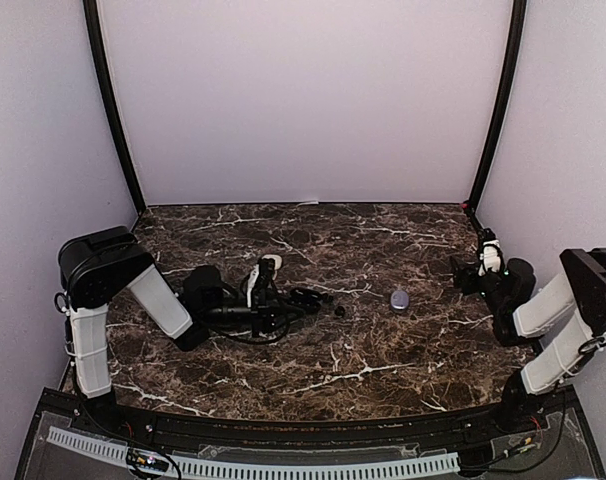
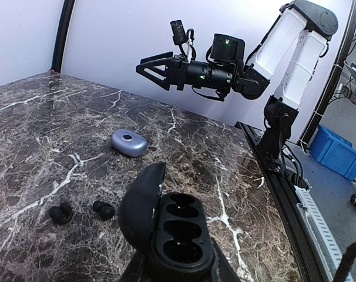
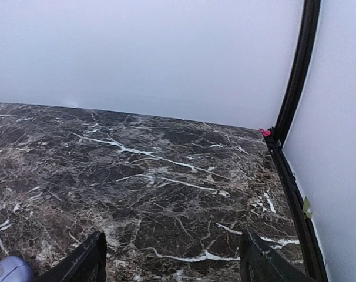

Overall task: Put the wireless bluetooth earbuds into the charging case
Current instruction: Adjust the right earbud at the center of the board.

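Left gripper (image 2: 179, 271) is clamped on the open black charging case (image 2: 177, 232). Two dark earbuds (image 2: 60, 212) lie just beside it, a lavender case (image 2: 129, 141) sits farther off, and the right gripper (image 2: 144, 66) gapes wide beyond.

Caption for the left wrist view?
Open black charging case, sockets empty, held in the left jaws; two dark earbuds lie loose on the marble table.

A dark marble-patterned table (image 1: 383, 370) with white veins spreads beneath both end effectors. On it a closed lilac oval case (image 1: 399, 299) lies between them, ahead of the left end effector (image 1: 308, 298) and low to the left of the right end effector (image 1: 465, 272), apart from both. White walls (image 1: 303, 100) and two black posts (image 1: 111, 110) rise beyond. A blue bin (image 2: 336, 153) sits off the table, right of the left end effector.
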